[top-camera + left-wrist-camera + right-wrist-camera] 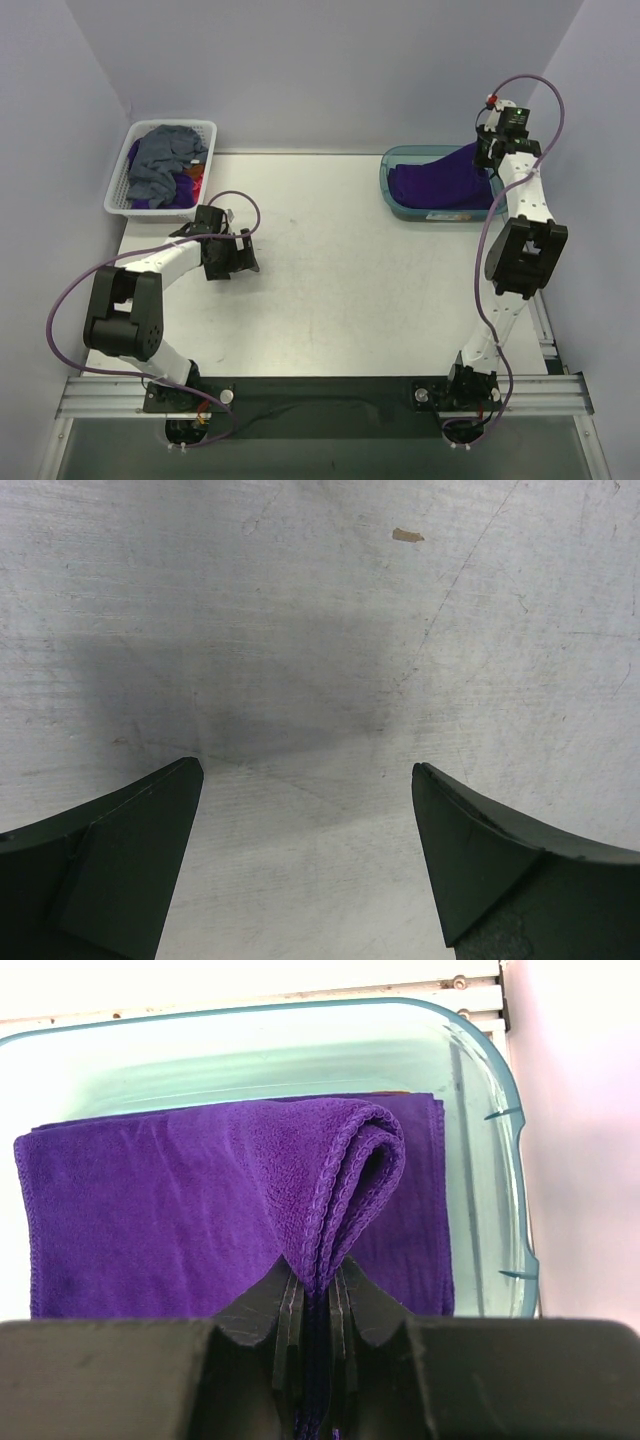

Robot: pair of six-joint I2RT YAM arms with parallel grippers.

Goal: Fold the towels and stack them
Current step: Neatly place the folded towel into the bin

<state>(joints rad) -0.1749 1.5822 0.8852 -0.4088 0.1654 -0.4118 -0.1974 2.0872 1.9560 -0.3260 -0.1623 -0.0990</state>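
A folded deep purple towel lies in the teal translucent tub at the back right. My right gripper is shut on the towel's folded edge, which bunches up between the fingers above the tub. A slate blue-grey towel lies crumpled in the white lattice basket at the back left, over a purple towel and a bit of red cloth. My left gripper hovers open and empty over the bare table near the basket.
The table is pale grey with scratches. A small tan scrap lies on it ahead of the left fingers. White walls close in the back and sides. A metal rail runs along the near edge.
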